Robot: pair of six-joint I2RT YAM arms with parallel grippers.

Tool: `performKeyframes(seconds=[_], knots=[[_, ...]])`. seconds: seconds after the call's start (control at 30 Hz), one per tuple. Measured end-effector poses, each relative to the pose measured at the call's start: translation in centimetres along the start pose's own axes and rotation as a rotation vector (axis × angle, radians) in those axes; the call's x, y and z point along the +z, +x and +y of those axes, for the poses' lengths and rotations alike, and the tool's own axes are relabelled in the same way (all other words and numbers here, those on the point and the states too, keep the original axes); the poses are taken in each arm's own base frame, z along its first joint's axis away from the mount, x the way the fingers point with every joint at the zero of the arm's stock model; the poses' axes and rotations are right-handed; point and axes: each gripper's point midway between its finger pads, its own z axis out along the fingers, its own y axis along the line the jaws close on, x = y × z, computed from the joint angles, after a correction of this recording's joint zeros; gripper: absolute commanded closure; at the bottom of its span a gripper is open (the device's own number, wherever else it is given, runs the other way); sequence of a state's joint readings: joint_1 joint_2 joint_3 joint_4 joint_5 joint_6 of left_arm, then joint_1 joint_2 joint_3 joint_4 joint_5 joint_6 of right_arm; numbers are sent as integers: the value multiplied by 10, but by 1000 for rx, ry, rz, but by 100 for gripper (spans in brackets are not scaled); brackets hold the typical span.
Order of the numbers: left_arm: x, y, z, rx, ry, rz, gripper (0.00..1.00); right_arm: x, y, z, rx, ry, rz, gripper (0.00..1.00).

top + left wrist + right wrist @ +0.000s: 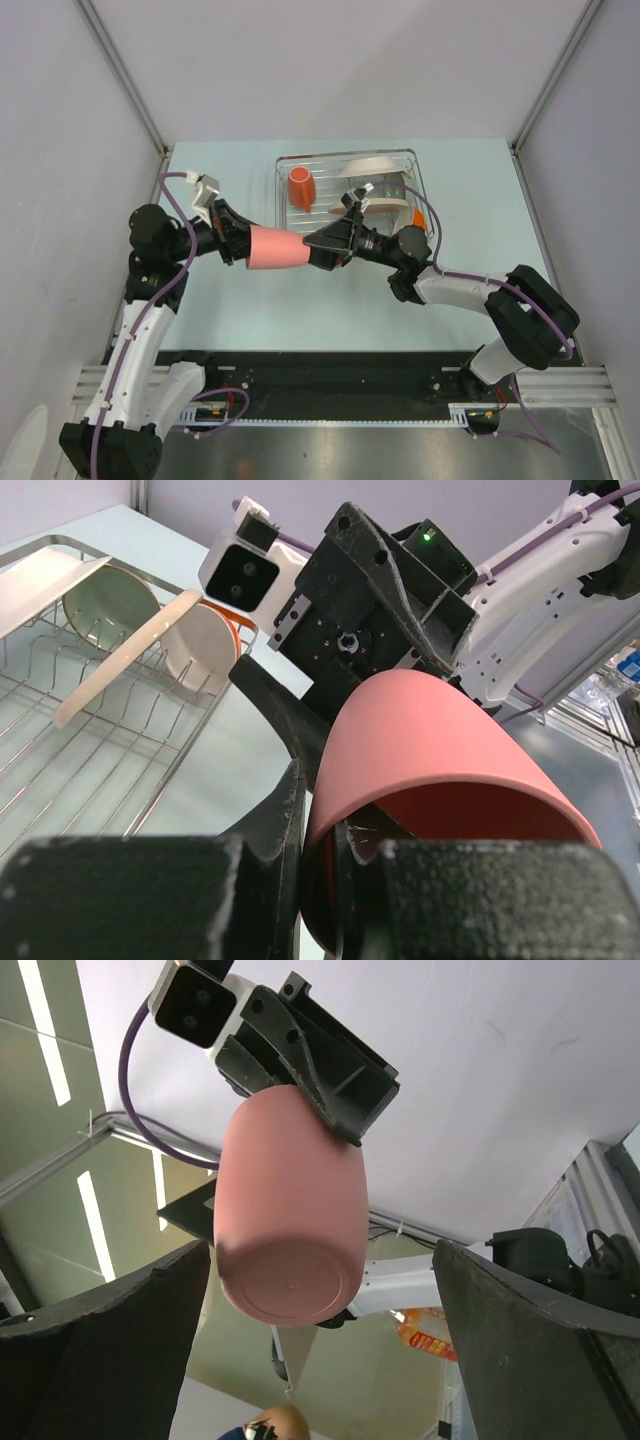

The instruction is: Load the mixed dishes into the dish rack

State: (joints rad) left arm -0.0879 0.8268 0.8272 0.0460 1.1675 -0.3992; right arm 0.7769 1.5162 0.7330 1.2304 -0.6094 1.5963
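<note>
The pinkish cup (275, 248) hangs on its side above the table, in front of the dish rack (412, 160). My left gripper (235, 245) is shut on its rim, one finger inside and one outside (285, 810). The right gripper (318, 243) is open at the cup's base, its fingers (100, 1340) wide to either side of the cup (290, 1210) without touching it. In the rack stand an orange-red mug (300, 187), a white plate (370, 163), a pale green bowl (110, 600), a leaning cream plate (130, 655) and a white bowl (205, 645).
The rack's front left prongs (90, 770) hold nothing. The pale blue table (230, 300) spreads to the left of and in front of the rack. Grey walls close in the sides, and a black rail (330, 370) runs along the near edge.
</note>
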Motion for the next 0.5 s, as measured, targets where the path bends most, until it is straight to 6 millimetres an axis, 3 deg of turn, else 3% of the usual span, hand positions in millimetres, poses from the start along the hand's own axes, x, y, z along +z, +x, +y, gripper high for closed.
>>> performKeyframes(seconds=[0.5], knots=[[0, 5, 0, 24, 1, 5, 100, 15, 12, 7, 22, -50, 12, 0]])
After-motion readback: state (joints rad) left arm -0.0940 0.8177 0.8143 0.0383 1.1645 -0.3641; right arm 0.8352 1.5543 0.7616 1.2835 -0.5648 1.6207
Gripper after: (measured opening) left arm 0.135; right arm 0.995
